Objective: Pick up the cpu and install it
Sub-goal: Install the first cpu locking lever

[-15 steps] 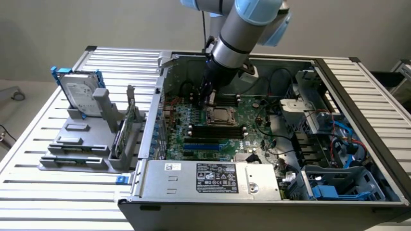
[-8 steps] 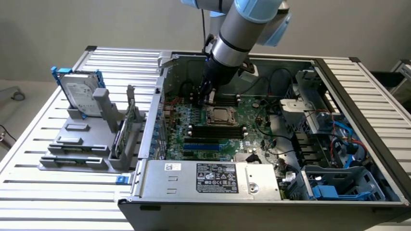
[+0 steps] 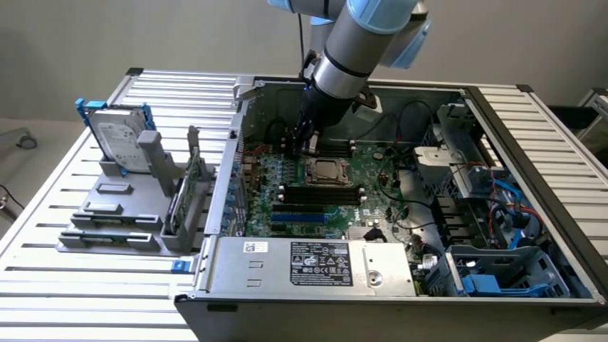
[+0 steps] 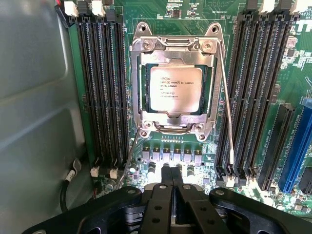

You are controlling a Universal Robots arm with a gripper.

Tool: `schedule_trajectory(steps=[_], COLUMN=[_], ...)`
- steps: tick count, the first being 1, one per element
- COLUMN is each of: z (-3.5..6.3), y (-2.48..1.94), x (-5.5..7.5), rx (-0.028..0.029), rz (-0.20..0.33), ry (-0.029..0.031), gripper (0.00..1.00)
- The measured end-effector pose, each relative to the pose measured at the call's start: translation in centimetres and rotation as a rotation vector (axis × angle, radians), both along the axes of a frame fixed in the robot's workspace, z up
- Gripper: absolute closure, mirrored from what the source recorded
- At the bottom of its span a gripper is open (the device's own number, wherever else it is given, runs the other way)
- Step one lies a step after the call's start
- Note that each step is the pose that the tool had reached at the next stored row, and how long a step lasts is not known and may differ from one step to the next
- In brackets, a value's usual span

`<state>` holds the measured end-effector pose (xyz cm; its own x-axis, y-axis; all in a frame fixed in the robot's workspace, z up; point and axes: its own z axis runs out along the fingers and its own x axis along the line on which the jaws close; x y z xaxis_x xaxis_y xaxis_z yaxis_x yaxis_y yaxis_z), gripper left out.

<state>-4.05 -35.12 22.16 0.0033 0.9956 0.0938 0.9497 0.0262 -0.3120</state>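
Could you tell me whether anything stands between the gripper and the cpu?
Nothing visible does. The cpu lies in the socket, its metal top uncovered, and the gripper, shut and empty, hangs over the board beside it.

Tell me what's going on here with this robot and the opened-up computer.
A robot arm is reaching into an open computer case that sits on a slatted table. Its gripper hangs just above the motherboard, fingers together and holding nothing. The cpu lies in its socket, inside the metal frame. The gripper is beside that frame, clear of the cpu.
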Motion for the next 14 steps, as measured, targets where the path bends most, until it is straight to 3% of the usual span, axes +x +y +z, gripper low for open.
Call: schedule_trajectory(steps=[10,14], z=[0.01,0.06], y=[0.0,0.03], x=[-0.11,-0.9], rx=[-0.0001,0.0016], rz=[0.0,0.0], ry=[0.0001,-0.0019], gripper=[0.89,0.89])
